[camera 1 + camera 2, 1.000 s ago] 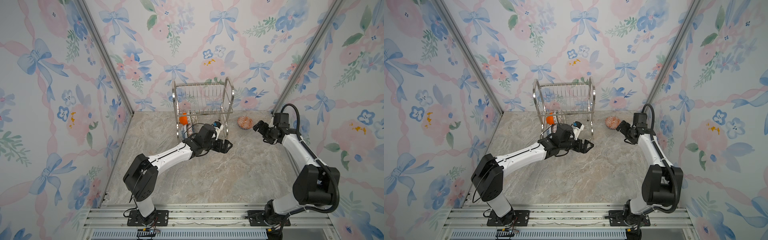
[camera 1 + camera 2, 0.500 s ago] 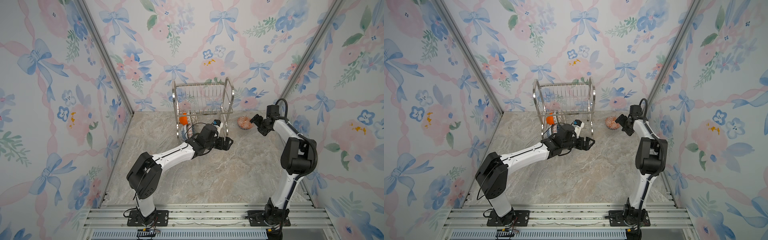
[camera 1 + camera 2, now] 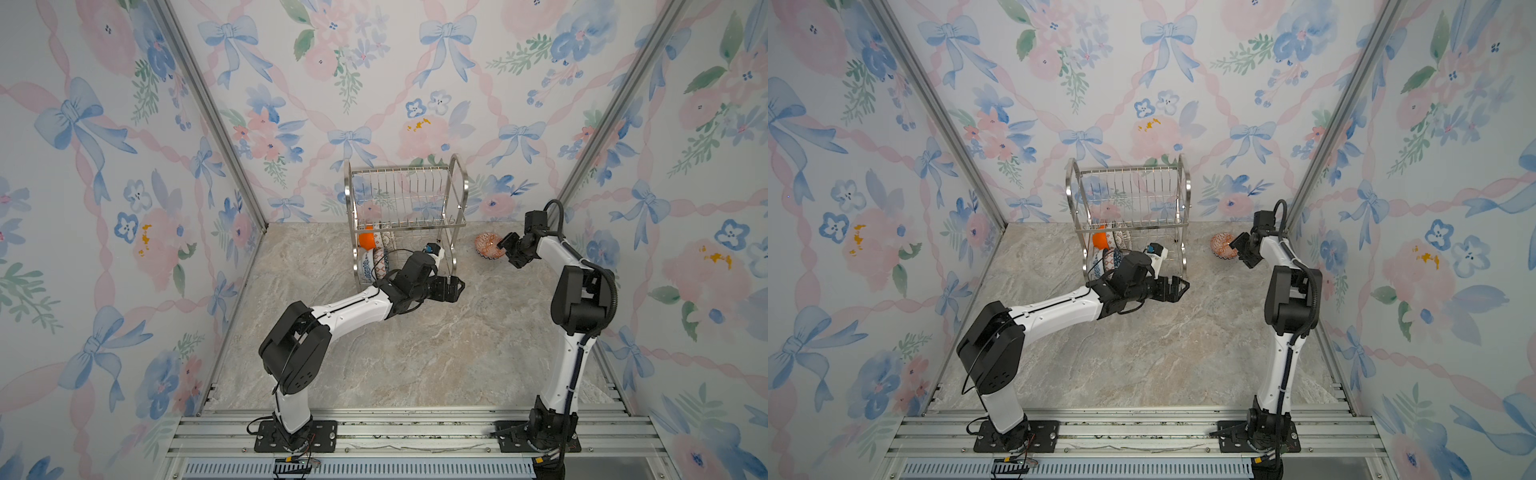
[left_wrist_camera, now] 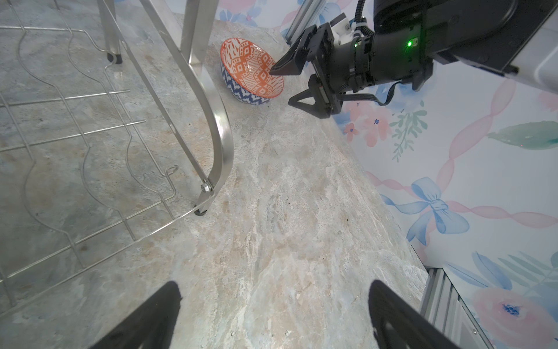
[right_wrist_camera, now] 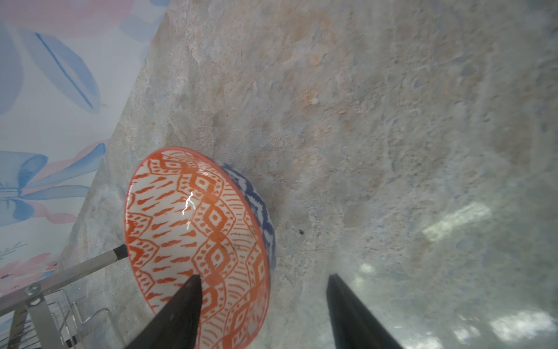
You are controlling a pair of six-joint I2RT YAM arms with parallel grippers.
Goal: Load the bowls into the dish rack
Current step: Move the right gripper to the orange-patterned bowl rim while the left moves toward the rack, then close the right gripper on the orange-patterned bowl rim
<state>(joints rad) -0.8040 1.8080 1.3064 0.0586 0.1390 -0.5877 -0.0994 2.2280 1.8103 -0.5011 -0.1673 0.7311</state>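
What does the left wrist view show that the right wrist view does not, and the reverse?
Left wrist only: the left gripper, open over the table, and the right gripper side-on, one finger inside the rim of the orange-patterned bowl, one outside. Right wrist only: that bowl's inner pattern close up. Both: the bowl, the table, part of the dish rack.

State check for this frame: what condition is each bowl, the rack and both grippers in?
rack: upright.
bowls in rack: standing on edge on the lower shelf.
patterned bowl: mouth up on the table, beside the rack, not gripped.
left gripper: open, empty.
right gripper: open, fingers straddling the patterned bowl's rim.
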